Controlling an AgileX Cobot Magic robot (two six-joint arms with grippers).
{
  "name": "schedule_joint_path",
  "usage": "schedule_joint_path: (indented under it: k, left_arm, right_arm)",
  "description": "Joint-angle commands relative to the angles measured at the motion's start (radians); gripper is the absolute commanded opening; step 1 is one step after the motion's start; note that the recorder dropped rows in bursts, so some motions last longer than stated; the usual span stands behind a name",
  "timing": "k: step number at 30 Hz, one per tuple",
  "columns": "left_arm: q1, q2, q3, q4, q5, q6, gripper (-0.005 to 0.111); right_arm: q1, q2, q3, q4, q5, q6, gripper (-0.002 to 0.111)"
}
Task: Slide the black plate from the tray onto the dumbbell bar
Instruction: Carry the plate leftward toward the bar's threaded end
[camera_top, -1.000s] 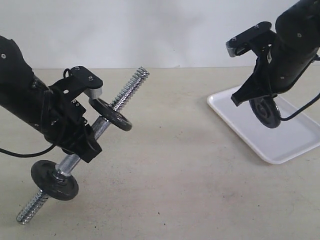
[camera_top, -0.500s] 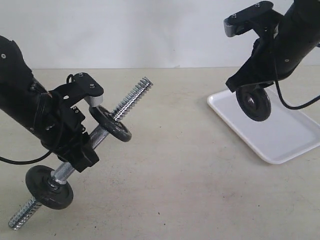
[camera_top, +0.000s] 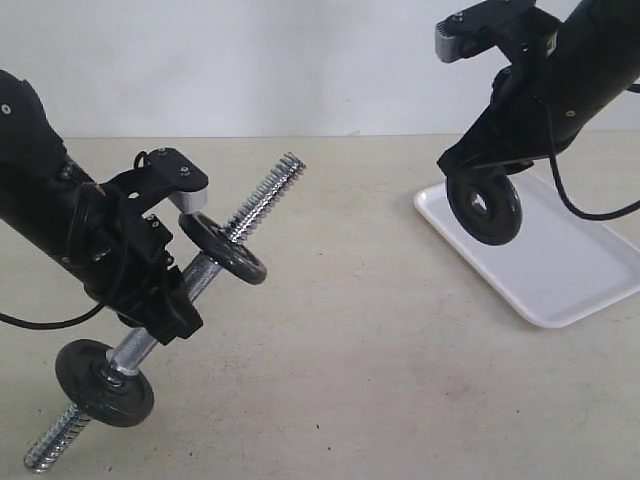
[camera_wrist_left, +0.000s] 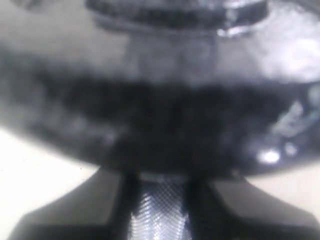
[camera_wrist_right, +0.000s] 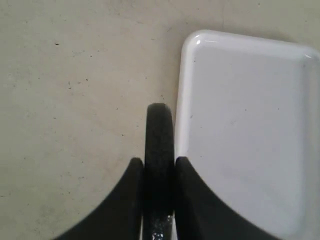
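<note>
My right gripper (camera_top: 486, 172) is shut on the black plate (camera_top: 485, 208), which hangs on edge in the air over the left edge of the white tray (camera_top: 570, 275). The right wrist view shows the plate (camera_wrist_right: 159, 131) edge-on, pinched between both fingers of that gripper (camera_wrist_right: 159, 172), with the tray (camera_wrist_right: 250, 125) below. My left gripper (camera_top: 165, 305) is shut on the middle of the dumbbell bar (camera_top: 262, 198). It holds the bar tilted, with the free threaded end pointing up and right. In the left wrist view the knurled bar (camera_wrist_left: 160, 217) sits between the fingers.
Two black discs ride on the bar, one (camera_top: 226, 250) just above my left gripper and one (camera_top: 104, 397) near the lower threaded end. A blurred disc (camera_wrist_left: 165, 130) fills most of the left wrist view. Beige tabletop (camera_top: 340, 330) lies between the arms.
My right gripper has carried the black plate up and to the left, from over the tray's middle to its left edge. The bar's lower end dropped slightly.
</note>
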Motion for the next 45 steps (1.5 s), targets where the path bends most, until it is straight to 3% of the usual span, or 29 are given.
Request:
schedule_joint_path:
  k: [1,14,24,45]
  left_arm:
    - [-0.002,-0.01,-0.03,-0.114,-0.031,0.003,0.004]
    - [-0.002,0.004,-0.032,-0.139,-0.033,-0.034,0.004]
    - [-0.002,0.004,-0.032,-0.158,-0.015,-0.034,0.004]
    - [-0.002,0.004,-0.032,-0.225,0.023,-0.017,0.004]
  right_arm:
    - [0.031,-0.037,-0.016,0.0,-0.034,-0.016,0.0]
    - [0.03,-0.038,-0.016,0.026,-0.046,-0.037,0.0]
    - [0.118,-0.038,-0.016,0.022,-0.11,-0.041,0.0]
    - [0.169,-0.036,-0.016,0.013,-0.25,-0.071,0.0]
